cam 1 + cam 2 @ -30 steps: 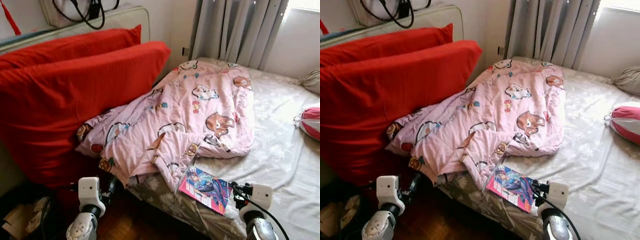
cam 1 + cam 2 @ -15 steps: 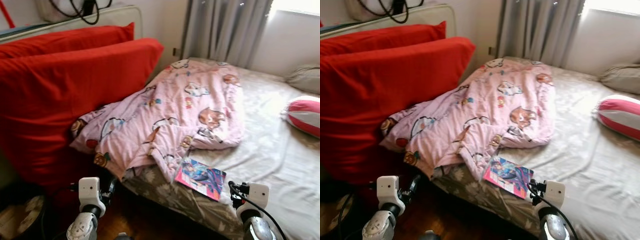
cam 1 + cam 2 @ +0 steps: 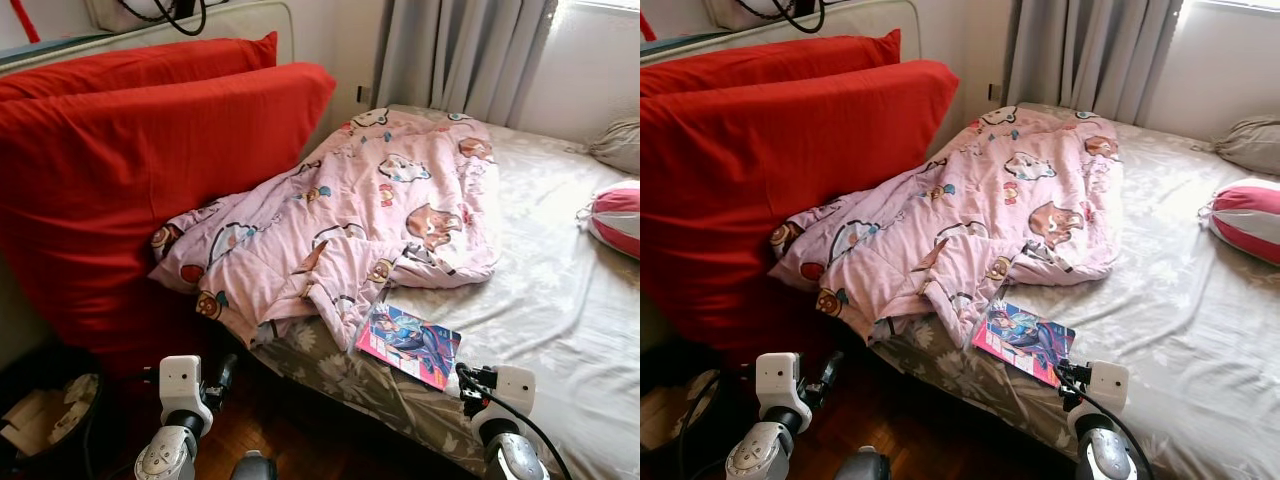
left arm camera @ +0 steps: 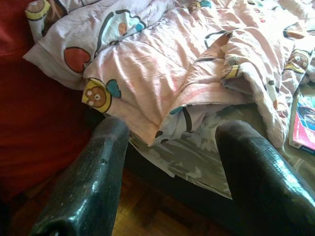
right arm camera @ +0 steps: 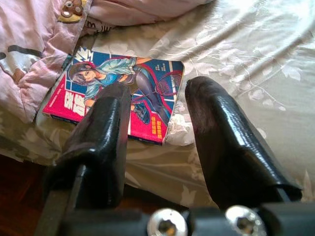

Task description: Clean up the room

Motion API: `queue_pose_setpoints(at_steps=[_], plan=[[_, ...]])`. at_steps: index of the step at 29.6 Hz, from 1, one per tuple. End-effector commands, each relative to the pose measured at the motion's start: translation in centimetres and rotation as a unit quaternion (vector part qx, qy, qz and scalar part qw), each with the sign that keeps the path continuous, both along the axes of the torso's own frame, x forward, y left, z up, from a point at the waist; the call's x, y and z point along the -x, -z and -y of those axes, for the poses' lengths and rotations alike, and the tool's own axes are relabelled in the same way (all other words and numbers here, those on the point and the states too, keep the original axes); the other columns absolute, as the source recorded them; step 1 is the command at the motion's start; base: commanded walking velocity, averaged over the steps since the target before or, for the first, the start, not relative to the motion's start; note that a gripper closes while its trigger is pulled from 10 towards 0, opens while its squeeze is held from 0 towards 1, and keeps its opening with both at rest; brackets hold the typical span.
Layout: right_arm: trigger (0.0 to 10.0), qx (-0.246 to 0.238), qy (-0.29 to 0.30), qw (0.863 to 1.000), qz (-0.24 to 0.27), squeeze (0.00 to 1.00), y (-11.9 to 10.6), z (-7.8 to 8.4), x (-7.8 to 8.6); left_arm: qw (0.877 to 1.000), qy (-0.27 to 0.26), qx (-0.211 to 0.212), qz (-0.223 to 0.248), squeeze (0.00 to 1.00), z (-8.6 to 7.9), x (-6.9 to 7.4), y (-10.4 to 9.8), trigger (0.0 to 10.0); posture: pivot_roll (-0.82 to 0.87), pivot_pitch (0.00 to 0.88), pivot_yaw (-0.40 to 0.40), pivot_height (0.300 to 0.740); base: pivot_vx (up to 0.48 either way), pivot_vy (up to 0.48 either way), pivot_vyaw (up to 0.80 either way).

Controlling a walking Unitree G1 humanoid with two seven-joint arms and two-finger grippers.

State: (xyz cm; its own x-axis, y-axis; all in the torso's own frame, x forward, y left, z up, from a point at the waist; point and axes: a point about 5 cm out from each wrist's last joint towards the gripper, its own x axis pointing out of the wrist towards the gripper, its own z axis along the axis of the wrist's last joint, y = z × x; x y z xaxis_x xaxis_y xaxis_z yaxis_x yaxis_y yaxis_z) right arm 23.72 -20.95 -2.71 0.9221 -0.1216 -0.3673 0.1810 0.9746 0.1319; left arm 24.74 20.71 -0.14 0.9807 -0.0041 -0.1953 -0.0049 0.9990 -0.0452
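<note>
A crumpled pink cartoon-print blanket [image 3: 380, 215] lies across the bed's near left part, spilling over the corner. A comic book [image 3: 408, 345] with a bright pink and blue cover lies flat on the sheet near the bed's front edge, just below the blanket's hem. My right gripper [image 5: 157, 128] is open a short way in front of the comic book [image 5: 118, 93], empty. My left gripper [image 4: 170, 162] is open and low beside the bed corner, facing the blanket [image 4: 162, 64], holding nothing.
Two large red pillows [image 3: 130, 170] lean against the headboard at left. A pink and white striped cushion [image 3: 615, 215] lies at the bed's right. A dark bin [image 3: 45, 410] with paper stands on the wooden floor at lower left. Grey curtains [image 3: 460, 55] hang behind.
The view has shifted and swayed, so the camera has moved. Blanket, comic book and pillows stay where they were. Both grippers stay low and open.
</note>
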Motion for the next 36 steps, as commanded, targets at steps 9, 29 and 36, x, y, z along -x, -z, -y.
queue_pose_setpoints(at_steps=[9,29,36], plan=[[10.0,-0.006,0.006,1.0,0.002,0.0,0.1,-0.16,0.17,1.0,0.01,-0.006,-0.01,0.0,-0.34,0.14,0.08,10.0,0.06,0.0,-0.038,0.607,0.0,0.0,0.0],[10.0,-0.007,-0.011,1.0,-0.002,0.0,0.24,-0.46,0.25,1.0,0.016,-0.007,-0.012,0.0,-0.29,-0.06,-0.03,10.0,0.06,0.0,-0.032,0.607,0.012,0.0,0.0],[10.0,-0.001,-0.029,1.0,0.005,0.0,0.11,-0.96,0.12,1.0,0.017,-0.008,-0.01,0.0,-0.39,-0.12,-0.14,10.0,0.07,0.0,-0.031,0.607,0.282,0.0,0.43]])
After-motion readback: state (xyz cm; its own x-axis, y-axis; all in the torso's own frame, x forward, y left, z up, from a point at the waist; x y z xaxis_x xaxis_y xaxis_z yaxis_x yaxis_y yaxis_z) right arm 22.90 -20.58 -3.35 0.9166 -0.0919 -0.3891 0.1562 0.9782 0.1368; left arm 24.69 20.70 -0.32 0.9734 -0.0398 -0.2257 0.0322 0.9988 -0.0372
